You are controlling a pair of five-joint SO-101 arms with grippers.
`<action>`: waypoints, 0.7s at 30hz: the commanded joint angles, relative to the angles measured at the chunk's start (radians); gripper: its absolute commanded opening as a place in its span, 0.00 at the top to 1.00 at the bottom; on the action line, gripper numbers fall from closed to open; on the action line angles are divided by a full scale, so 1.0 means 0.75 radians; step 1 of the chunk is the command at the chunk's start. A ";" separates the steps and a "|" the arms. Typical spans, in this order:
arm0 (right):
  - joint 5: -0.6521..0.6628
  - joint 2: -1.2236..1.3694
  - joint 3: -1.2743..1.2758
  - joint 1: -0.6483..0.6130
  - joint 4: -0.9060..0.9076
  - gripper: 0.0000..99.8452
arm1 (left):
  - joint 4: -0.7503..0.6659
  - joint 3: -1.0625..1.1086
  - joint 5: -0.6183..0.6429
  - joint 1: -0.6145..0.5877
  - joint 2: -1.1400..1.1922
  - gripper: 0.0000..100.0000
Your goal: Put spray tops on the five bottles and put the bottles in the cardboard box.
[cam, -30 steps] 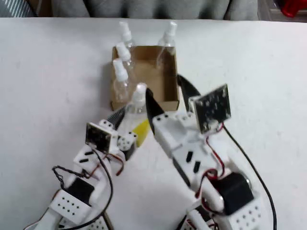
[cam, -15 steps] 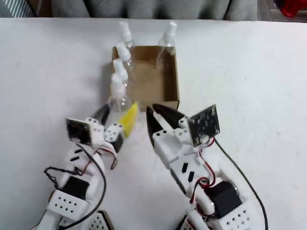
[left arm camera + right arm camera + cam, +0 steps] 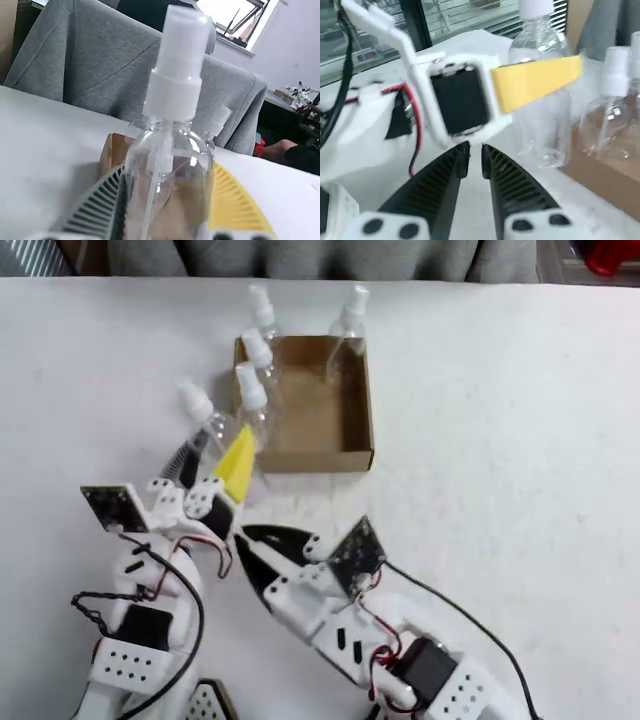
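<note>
The left gripper (image 3: pixel 212 458) is on the left, just beside the cardboard box (image 3: pixel 318 458). Its grey jaw and its yellow jaw are squeezed on the round belly of a bottle (image 3: pixel 208 422), one on each side. This bottle is clear like glass and looks empty. It has a white spray top (image 3: pixel 192 396) on its neck, and a thin tube runs down inside it. The top looks put on right, so I think the step now is to get this bottle into the box. For that, the left arm needs to carry the bottle to the right, over the low wall, and set it down on a bare spot of the box floor without knocking the others. I cannot tell if the bottle touches the table (image 3: pixel 500 390) or hangs just over it. A bit to the right and nearer the arms is the right gripper (image 3: pixel 474 151). Its black jaws are almost together, with just a thin gap, and they hold nothing. Farther from the arms is the box, with two topped bottles (image 3: pixel 252 400) by its left wall. Two more bottles (image 3: pixel 350 320) stand at its far side, and I cannot tell if they are inside or just behind.
</note>
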 commanded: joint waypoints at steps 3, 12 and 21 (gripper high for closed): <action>-0.006 0.101 -0.002 -0.038 -0.069 0.99 | 0.121 -0.217 0.027 0.005 -0.028 0.98; -0.006 0.185 -0.002 -0.028 -0.128 0.99 | 0.565 -0.438 0.016 0.097 -0.030 0.98; -0.006 0.191 -0.002 -0.011 -0.130 0.99 | 0.573 -0.440 0.025 0.101 -0.030 0.98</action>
